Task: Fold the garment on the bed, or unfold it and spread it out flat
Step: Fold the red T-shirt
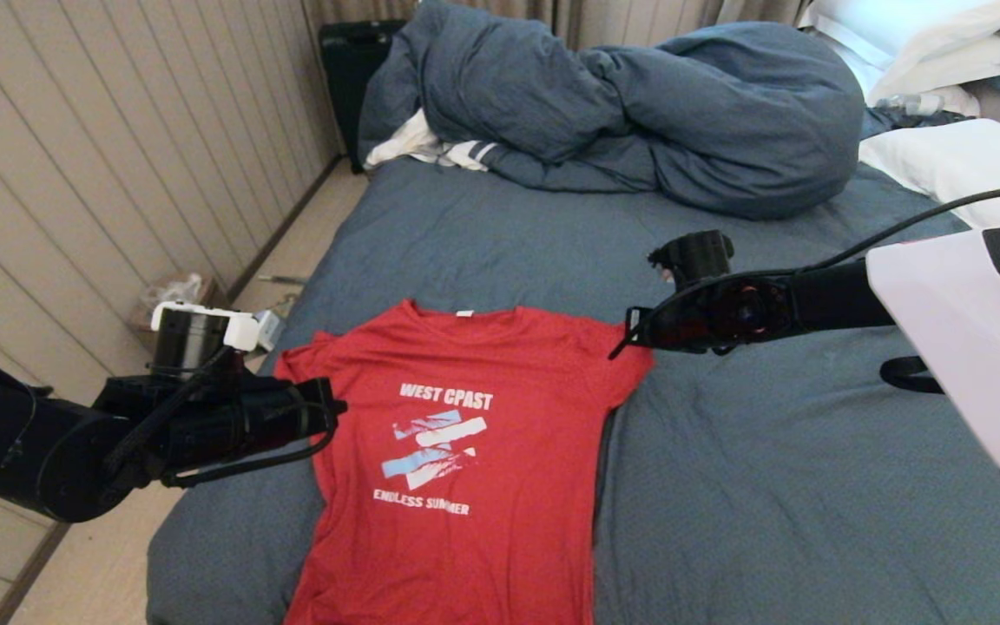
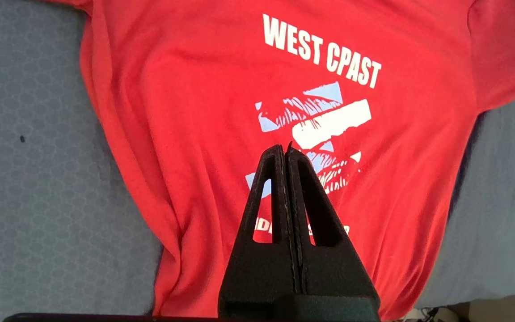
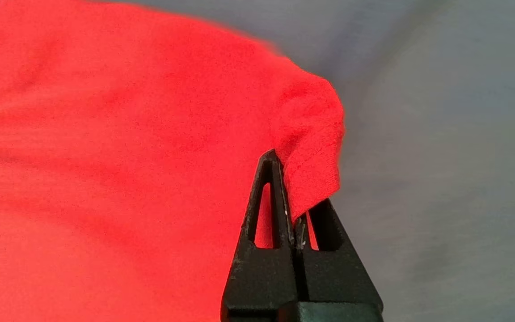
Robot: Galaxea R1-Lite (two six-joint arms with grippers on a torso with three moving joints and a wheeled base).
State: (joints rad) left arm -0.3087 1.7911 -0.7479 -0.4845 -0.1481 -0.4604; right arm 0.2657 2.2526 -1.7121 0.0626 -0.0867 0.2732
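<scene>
"WEST CPAST" and "ENDLESS SUMMER" can be read in white on the red garment (image 1: 465, 434), spread flat at the near edge of the bed (image 1: 769, 486). The left gripper (image 2: 285, 152) is pressed together, empty, above the print. The sleeve hem is pinched by the right gripper (image 3: 289, 197).
</scene>
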